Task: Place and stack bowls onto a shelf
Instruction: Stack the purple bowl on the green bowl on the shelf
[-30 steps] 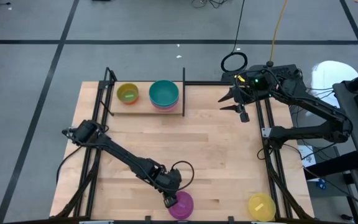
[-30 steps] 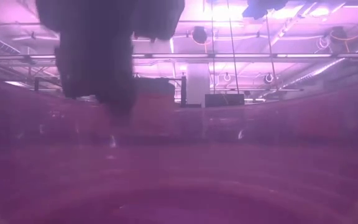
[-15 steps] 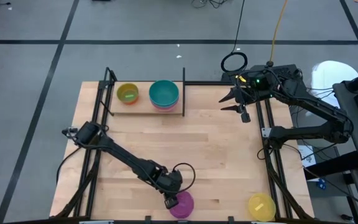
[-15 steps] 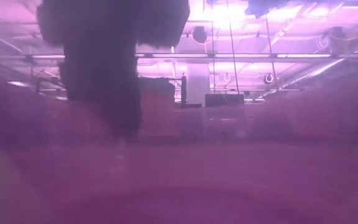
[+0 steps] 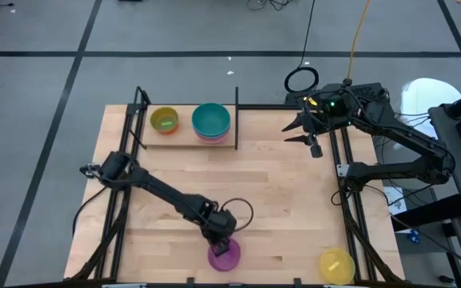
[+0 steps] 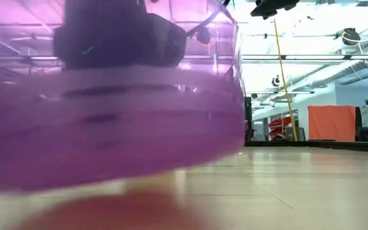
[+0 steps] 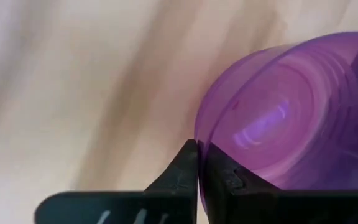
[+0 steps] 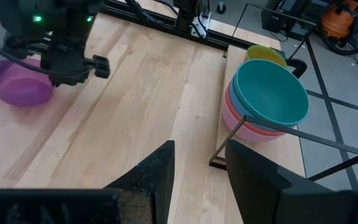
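My left gripper (image 5: 221, 242) is near the table's near edge, shut on the purple bowl (image 5: 226, 258). The low view shows that bowl (image 6: 107, 128) just above the tabletop, with its shadow beneath. The shelf (image 5: 184, 138) stands at the table's far left. It carries a teal bowl (image 5: 211, 119) stacked on a blue and a pink one, and beside that a yellowish bowl (image 5: 164, 120). A yellow bowl (image 5: 336, 266) sits on the table's near right corner. My right gripper (image 5: 304, 133) hangs open above the far right edge, touching nothing. My left gripper (image 7: 199, 163) pinches the purple bowl's rim (image 7: 199, 143) on its far side, seemingly one finger outside the wall and one inside. The fingers come from above, pointing down. The bowl hangs below them, lifted clear of the table and slightly tilted.
Bare wood lies between the purple bowl and the shelf. Black frame rods (image 5: 236, 108) rise at the shelf's corners, and one rod (image 8: 291, 132) crosses in front of the teal stack. Cables loop around my left wrist (image 5: 238, 216).
My left gripper has shifted a little toward the table's left and far side, carrying the purple bowl. The bowl, which sat on the table right against the low camera, is now lifted clear and has moved left in that view.
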